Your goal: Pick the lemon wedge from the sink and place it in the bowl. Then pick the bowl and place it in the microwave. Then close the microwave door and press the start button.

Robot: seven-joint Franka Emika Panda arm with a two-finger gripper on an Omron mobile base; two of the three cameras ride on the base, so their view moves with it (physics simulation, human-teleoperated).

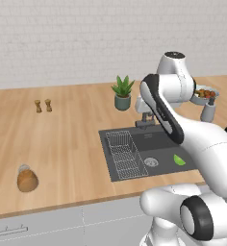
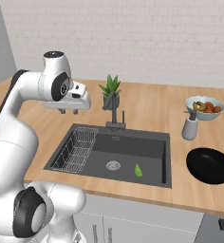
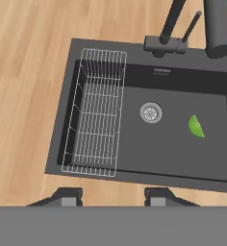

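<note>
Wood counter (image 1: 62,139) w/ dark sink (image 3: 182,153), white brick wall (image 2: 133,38); gripper (image 3: 113,196) spread, empty

Lime-green lemon wedge (image 3: 196,126) in a dark grey sink (image 3: 182,158); black bowl (image 2: 210,165) on the light wood-grain desk (image 1: 62,139); possibly teal plant pot (image 1: 122,102).

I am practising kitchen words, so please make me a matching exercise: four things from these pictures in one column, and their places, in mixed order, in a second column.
Things:
1. lemon wedge
2. wire rack
3. bowl
4. potted plant

Places:
A. on the counter right of the sink
B. behind the faucet
C. on the sink floor, right of the drain
D. in the left part of the sink

Pairs: 1-C, 2-D, 3-A, 4-B
</note>
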